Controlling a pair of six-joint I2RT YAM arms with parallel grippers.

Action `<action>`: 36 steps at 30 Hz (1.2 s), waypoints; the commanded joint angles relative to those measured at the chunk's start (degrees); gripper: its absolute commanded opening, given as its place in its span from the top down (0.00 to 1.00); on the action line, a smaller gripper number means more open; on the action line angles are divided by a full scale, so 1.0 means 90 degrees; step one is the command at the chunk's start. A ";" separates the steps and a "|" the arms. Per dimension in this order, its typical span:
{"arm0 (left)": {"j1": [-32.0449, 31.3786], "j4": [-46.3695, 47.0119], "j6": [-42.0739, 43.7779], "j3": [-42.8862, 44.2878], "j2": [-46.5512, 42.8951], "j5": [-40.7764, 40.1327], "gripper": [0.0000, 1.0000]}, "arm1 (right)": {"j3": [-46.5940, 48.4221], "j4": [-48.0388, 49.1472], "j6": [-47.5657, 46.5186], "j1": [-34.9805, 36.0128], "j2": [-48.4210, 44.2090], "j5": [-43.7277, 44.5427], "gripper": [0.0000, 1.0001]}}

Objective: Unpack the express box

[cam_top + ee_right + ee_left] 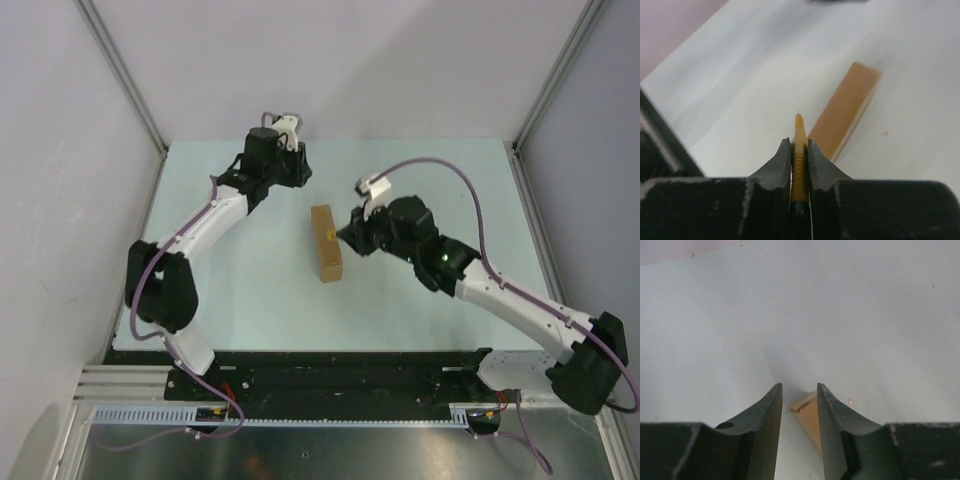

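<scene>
My right claw [798, 143] is clamped on the yellow utility knife [799, 127] just beside the closed express box [326, 255]; my left claw [799, 387] is loose, jaws apart.

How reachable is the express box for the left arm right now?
Probably yes. Only bare table lies between the left fingers and the express box. The right fingers, shut on the yellow knife, sit at its right side, leaving the left side free.

Robot lab cell, white panel walls [350, 60], aluminium framing [120, 70], pale bench [250, 290], left arm [205, 225] and right arm [510, 295] bolted to a black near-edge rail [340, 368]
</scene>
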 commanded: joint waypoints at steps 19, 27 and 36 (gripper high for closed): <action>-0.0545 0.0035 0.0707 0.1882 0.2486 0.1981 0.56 | -0.0934 0.0846 -0.0634 0.1924 0.1291 0.2606 1.00; -0.0545 -0.0227 0.1213 0.1589 0.2515 0.2519 0.56 | -0.1100 0.0973 -0.0701 0.1924 0.1262 0.3329 1.00; -0.0545 -0.0892 0.1849 0.1629 0.2701 0.3056 0.56 | -0.1305 0.0847 -0.0604 0.1836 0.1008 0.3857 1.00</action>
